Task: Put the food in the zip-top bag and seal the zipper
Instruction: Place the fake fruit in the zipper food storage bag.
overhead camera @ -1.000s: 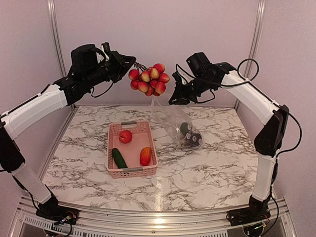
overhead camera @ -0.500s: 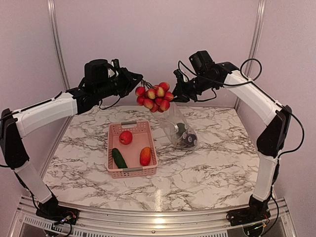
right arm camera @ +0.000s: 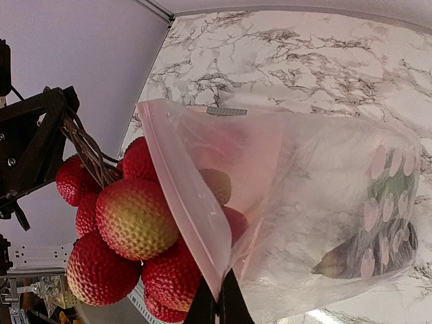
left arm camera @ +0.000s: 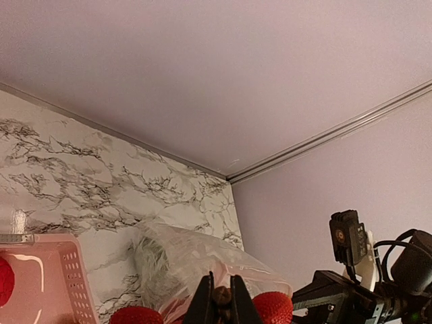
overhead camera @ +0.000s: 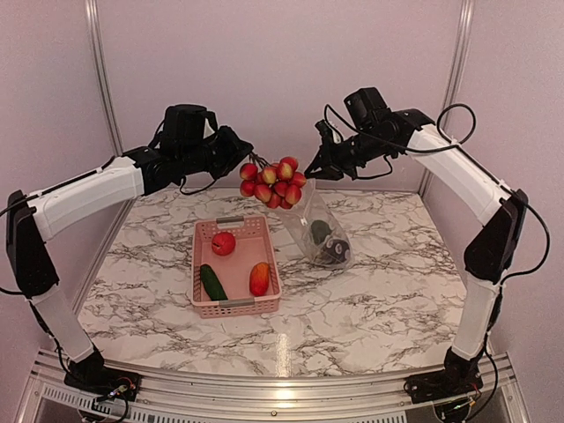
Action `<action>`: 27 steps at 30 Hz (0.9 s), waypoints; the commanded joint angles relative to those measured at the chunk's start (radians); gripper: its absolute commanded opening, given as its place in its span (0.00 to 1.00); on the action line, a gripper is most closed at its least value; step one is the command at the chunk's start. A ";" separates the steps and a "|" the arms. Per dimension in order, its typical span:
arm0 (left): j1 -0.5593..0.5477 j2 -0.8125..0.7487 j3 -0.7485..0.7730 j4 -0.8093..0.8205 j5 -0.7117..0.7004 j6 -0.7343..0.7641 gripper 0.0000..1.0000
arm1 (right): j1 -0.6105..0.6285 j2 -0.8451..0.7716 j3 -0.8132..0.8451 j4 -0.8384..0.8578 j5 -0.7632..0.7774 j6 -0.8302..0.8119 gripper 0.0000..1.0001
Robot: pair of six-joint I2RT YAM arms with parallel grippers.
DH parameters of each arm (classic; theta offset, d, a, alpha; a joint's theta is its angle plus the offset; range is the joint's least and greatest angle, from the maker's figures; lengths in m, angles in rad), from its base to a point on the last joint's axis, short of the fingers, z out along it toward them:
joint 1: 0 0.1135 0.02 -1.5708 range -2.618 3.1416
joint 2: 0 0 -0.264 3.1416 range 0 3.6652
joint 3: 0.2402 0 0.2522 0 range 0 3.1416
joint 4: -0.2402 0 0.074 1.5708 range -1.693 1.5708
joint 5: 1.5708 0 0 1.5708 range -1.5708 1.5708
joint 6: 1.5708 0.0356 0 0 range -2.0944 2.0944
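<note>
My left gripper (overhead camera: 243, 152) (left arm camera: 219, 302) is shut on the brown stem of a bunch of small red and tan balls (overhead camera: 274, 182) (right arm camera: 135, 219). The bunch hangs at the mouth of the clear zip-top bag (overhead camera: 315, 222) (right arm camera: 324, 196) (left arm camera: 177, 255). My right gripper (overhead camera: 318, 168) (right arm camera: 217, 307) is shut on the bag's mouth edge, holding the bag up by its pale zipper strip (right arm camera: 181, 181). A few balls show through the film. A dark green cucumber and an eggplant (overhead camera: 331, 245) lie in the bag's bottom, which rests on the table.
A pink latticed basket (overhead camera: 236, 307) sits left of the bag on the marble table. It holds a red tomato (overhead camera: 224, 243), a dark green cucumber (overhead camera: 212, 282) and an orange-red fruit (overhead camera: 259, 278). Walls stand close behind both arms.
My left arm has carried the bunch right and down to the bag's mouth. My right gripper has shifted slightly right and up, pulling the bag more upright.
</note>
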 commanded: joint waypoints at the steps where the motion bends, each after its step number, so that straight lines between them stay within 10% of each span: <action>1: -0.024 0.062 0.114 -0.178 -0.073 0.068 0.00 | -0.004 -0.054 -0.008 0.032 0.016 0.010 0.00; 17: -0.107 0.279 0.514 -0.413 -0.217 0.171 0.00 | 0.032 -0.025 0.015 0.038 0.003 0.033 0.00; 27: -0.164 0.311 0.524 -0.264 -0.101 0.491 0.00 | 0.034 0.005 0.077 0.007 0.007 0.040 0.00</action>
